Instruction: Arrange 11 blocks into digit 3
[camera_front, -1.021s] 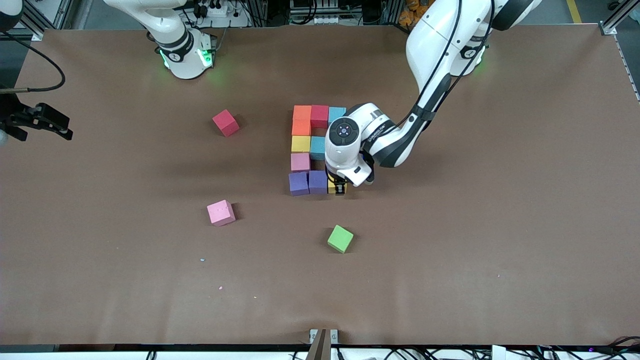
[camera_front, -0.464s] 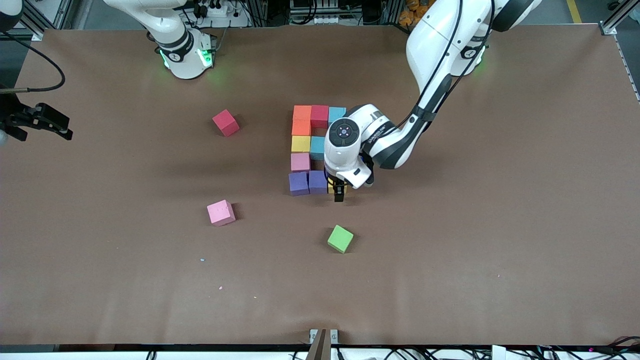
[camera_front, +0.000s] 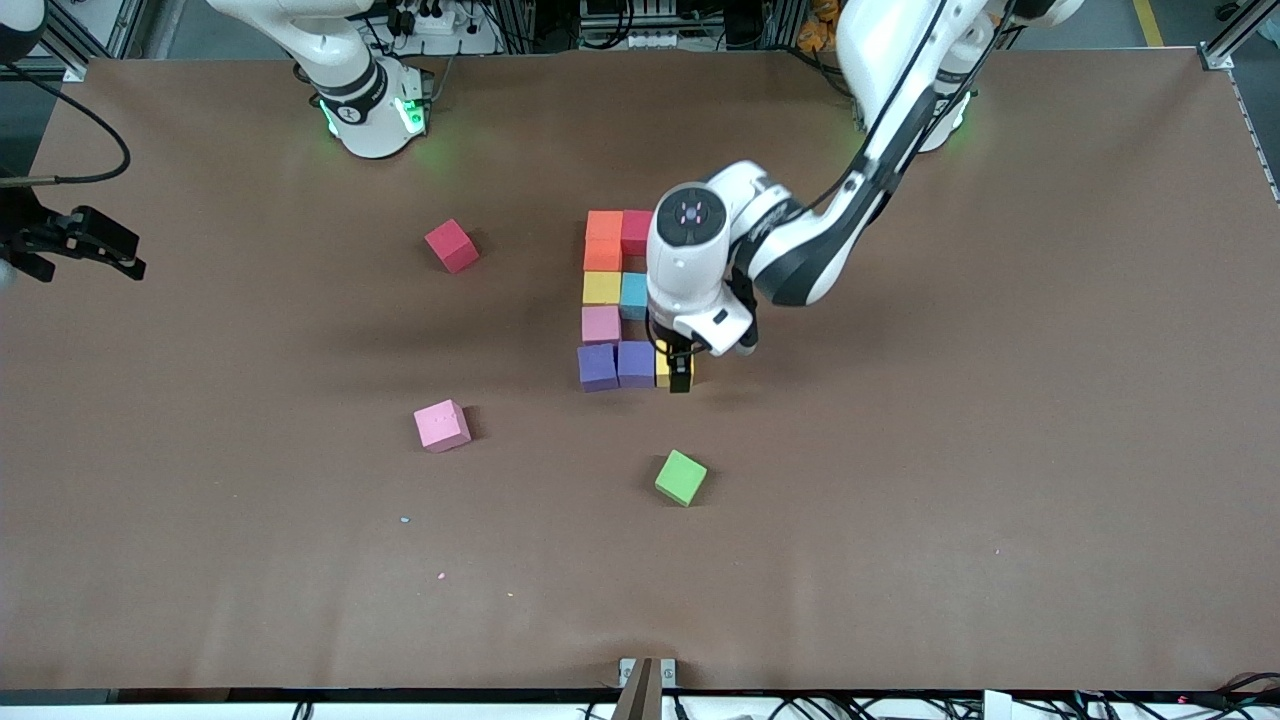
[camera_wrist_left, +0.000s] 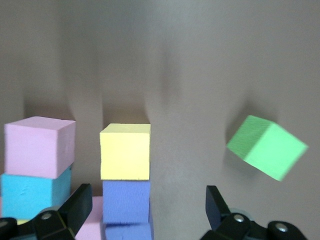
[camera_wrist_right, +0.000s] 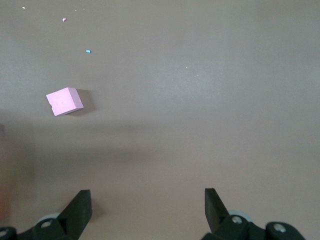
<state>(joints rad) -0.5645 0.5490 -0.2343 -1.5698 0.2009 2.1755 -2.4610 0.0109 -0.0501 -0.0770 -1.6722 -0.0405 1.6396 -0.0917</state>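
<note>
At centre frame the left tool (camera_front: 680, 372) hangs with fingers spread over the yellow block (camera_front: 664, 368), its wrist hiding part of the blocks (camera_front: 603, 290). The right tool (camera_wrist_right: 145, 212), fingers apart, is over bare surface (camera_wrist_right: 200, 115), cut off at the front view's left edge.

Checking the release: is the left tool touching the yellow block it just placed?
Apart. The left wrist view shows the left tool open, its fingers clear of the yellow block.
</note>
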